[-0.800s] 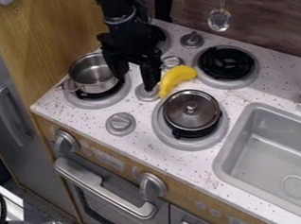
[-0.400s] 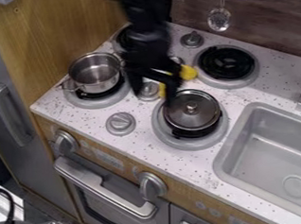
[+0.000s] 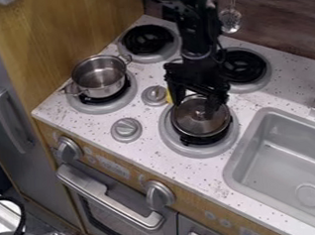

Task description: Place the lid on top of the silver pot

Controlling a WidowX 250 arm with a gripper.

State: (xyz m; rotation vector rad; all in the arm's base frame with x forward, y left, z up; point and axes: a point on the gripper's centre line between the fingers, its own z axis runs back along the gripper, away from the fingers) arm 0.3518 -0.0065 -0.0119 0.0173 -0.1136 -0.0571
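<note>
The round see-through lid [image 3: 195, 128] has a thin metal rim, a dark, brownish-grey tint where the glass lets the black support beneath it show, and a small metallic knob near its middle, partly hidden by the gripper. It lies on that black support [image 3: 193, 140] over a grey-ringed burner, to the right of the silver pot [image 3: 98, 77] and nearer the camera, well apart from it. The pot, the landmark here, is shiny, round and upright, uncovered, with thin loop handles on opposite sides of its rim; it stands on its own black-and-grey burner [image 3: 101, 108]. To its right, the black two-finger gripper [image 3: 195, 109] hangs down over the far part of the lid, its fingers spread wide on either side of the knob; whether they touch the glass I cannot tell. Between pot and gripper, a sliver of a yellow object [image 3: 168, 96] shows beside a grey knob [image 3: 154, 95]. Another grey knob [image 3: 126, 129] sits nearer the camera than the pot, and the grey sink [image 3: 278, 155] lies far to the pot's right, set in the white speckled counter [image 3: 216, 175].
</note>
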